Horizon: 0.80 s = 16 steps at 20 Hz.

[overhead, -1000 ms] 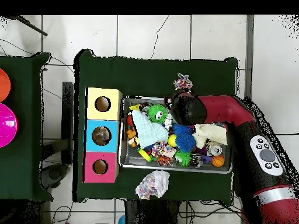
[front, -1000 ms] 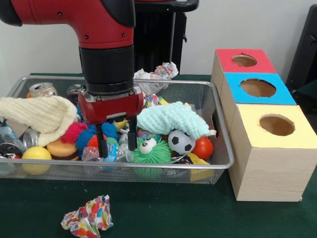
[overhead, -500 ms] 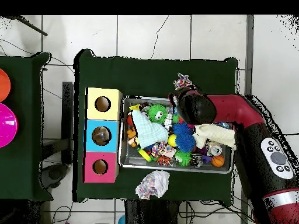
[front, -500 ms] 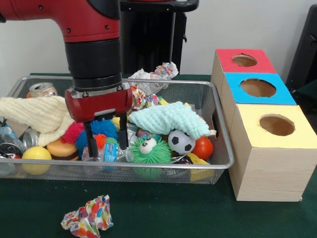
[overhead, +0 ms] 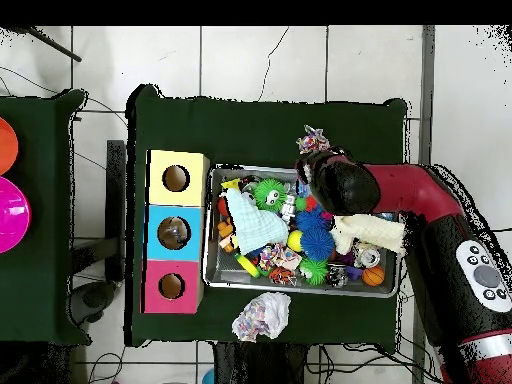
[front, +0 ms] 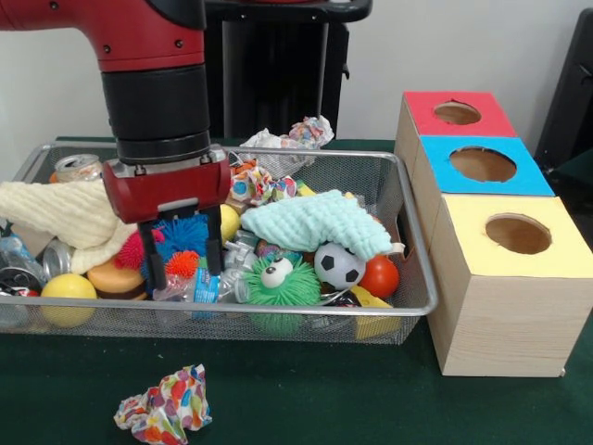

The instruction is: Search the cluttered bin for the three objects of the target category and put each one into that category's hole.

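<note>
The wire-mesh bin [front: 414, 243] is full of toys, cloths and cans. My gripper [front: 182, 267] is open and empty. It hangs over the bin's left-middle, with its fingers [front: 153, 267] on either side of blue and red spiky balls [front: 182, 243]. A crushed clear bottle with a blue label [front: 198, 286] lies just below the fingertips, against the front wall. Another clear bottle [front: 11, 252] shows at the far left. The red-topped box's hole [front: 457, 113] is at the back right. In the overhead view the arm [overhead: 345, 186] covers the gripper; the bin [overhead: 300, 286] and the red box's hole [overhead: 172, 286] show.
The blue-topped box [front: 483, 164] and yellow-topped box [front: 518, 234] stand next to the red one. A mint cloth [front: 315, 222], a cream cloth [front: 69, 211], a soccer ball [front: 339, 266] and a green fuzzy toy [front: 278, 278] lie in the bin. Crumpled paper [front: 164, 405] lies on the table in front.
The arm has moved left along the bin in the front view and risen a little. The gripper has stayed open and empty.
</note>
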Motion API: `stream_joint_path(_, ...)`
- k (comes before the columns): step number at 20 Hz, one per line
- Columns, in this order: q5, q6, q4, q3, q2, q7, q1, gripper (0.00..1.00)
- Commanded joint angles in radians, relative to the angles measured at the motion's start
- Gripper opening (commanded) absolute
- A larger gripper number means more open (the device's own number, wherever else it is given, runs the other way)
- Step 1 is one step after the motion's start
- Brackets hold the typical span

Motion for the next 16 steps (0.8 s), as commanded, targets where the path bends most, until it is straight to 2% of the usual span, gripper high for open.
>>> stream_joint_path(1,-0.073,0.129,0.069,0.016,-0.003,-0.244,0.026,1.0)
stream_joint_path(10,-0.09,0.099,0.114,-0.015,-0.032,-0.185,0.059,1.0)
stream_joint_path(16,-0.079,0.089,0.153,0.006,-0.041,-0.211,0.04,1.0)
